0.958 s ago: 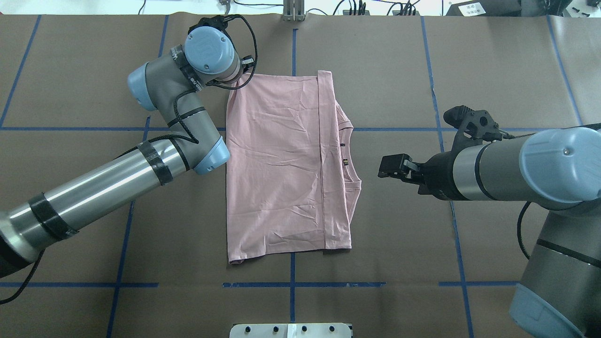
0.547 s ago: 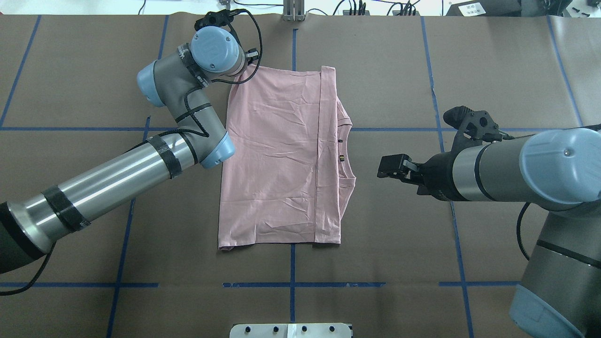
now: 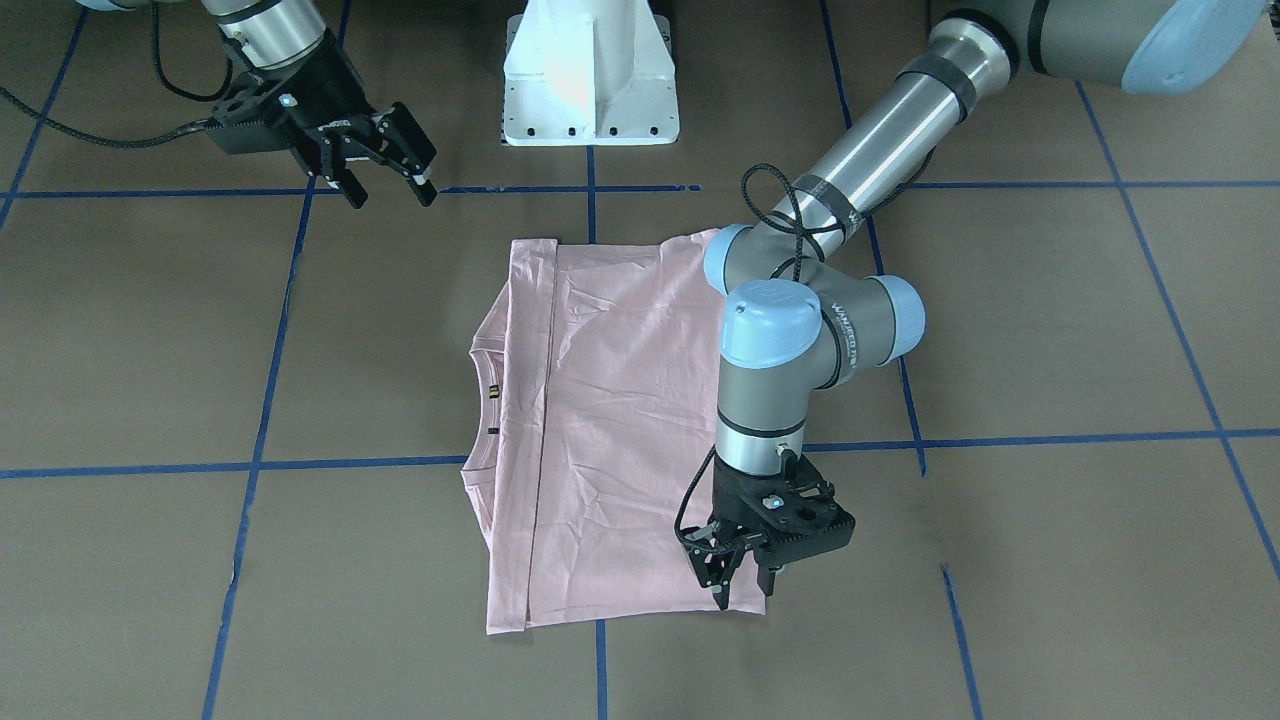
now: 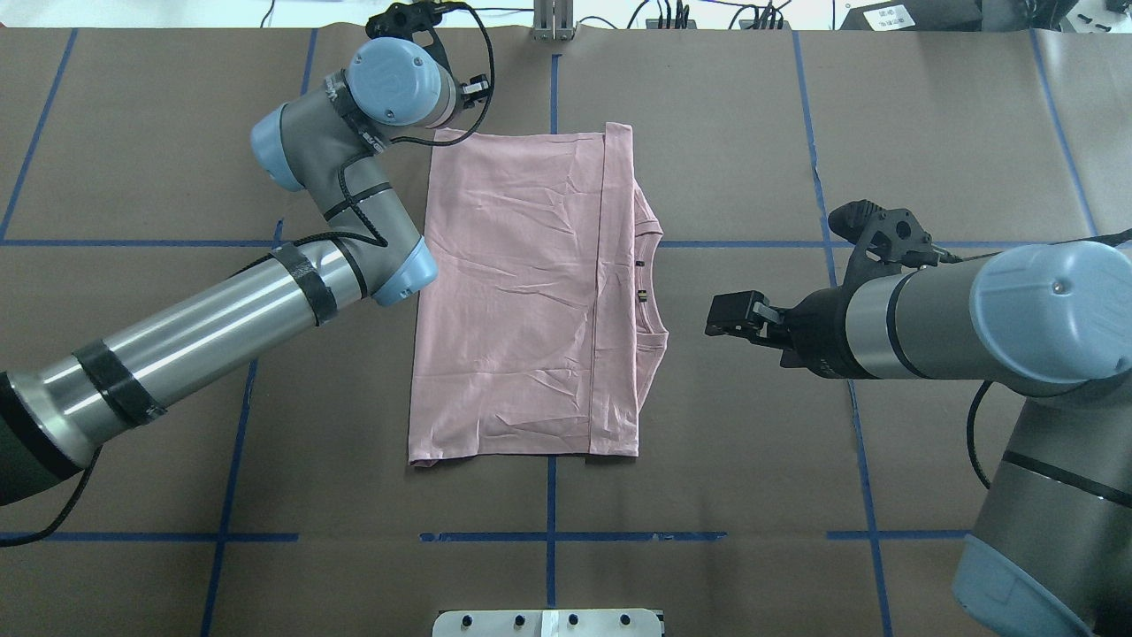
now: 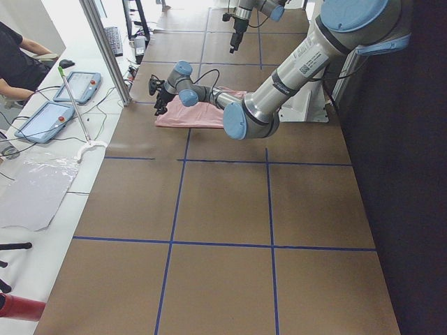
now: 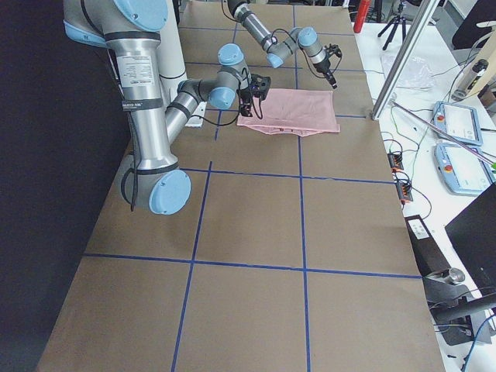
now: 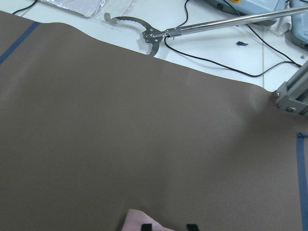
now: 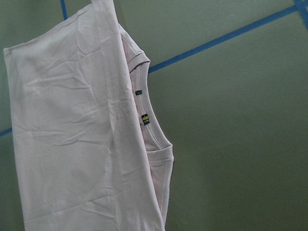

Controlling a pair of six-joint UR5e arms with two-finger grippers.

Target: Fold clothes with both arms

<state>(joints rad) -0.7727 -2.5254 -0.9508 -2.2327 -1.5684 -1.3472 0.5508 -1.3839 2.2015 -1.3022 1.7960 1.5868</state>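
The pale pink T-shirt (image 4: 513, 292) lies flat and folded into a tall rectangle on the brown table, with its collar and a small label (image 8: 144, 119) on the robot's right side. The Snoopy drawing is hidden. My left gripper (image 3: 742, 590) is open and empty. It points down just over the shirt's far left corner (image 7: 139, 221), and its two fingertips show at the bottom of the left wrist view. My right gripper (image 3: 393, 198) is open and empty. It hovers to the right of the collar, apart from the cloth, and also shows in the overhead view (image 4: 721, 318).
The white pedestal (image 3: 590, 70) stands at the near edge of the table. Blue tape lines cross the brown cover. Beyond the far edge lie cables, a metal post (image 4: 553, 22) and a grabber tool (image 7: 154, 36).
The left gripper pulled the shirt's far left corner towards the far edge and let it go. The shirt shifted a little to the left and lies flatter. The right arm barely moved.
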